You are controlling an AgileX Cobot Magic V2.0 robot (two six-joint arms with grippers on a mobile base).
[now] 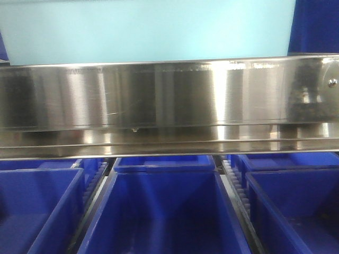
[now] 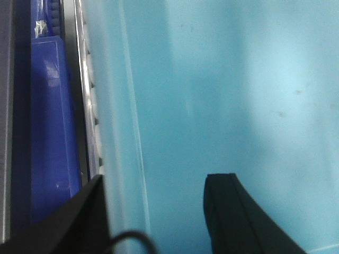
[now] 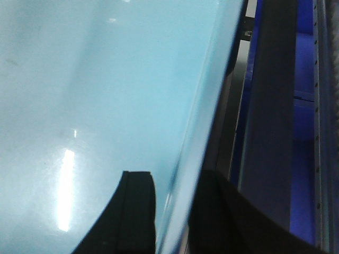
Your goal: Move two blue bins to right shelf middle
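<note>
A pale blue bin (image 1: 148, 29) fills the top of the front view, just above and behind the right shelf middle's shiny steel front rail (image 1: 159, 95). My left gripper (image 2: 153, 211) is open and straddles the bin's (image 2: 238, 79) left wall: one finger is outside the rim, the other inside with a gap to the wall. My right gripper (image 3: 175, 211) is shut on the bin's (image 3: 79, 79) right wall, which is pinched between its two dark fingers. Neither gripper shows in the front view.
Three dark blue bins (image 1: 164, 211) (image 1: 37, 211) (image 1: 296, 211) stand side by side on the tier below the rail. A small screw head (image 1: 332, 82) marks the rail's right end. Another dark blue bin (image 2: 50, 132) lies left of the pale one, and blue plastic (image 3: 304, 106) to its right.
</note>
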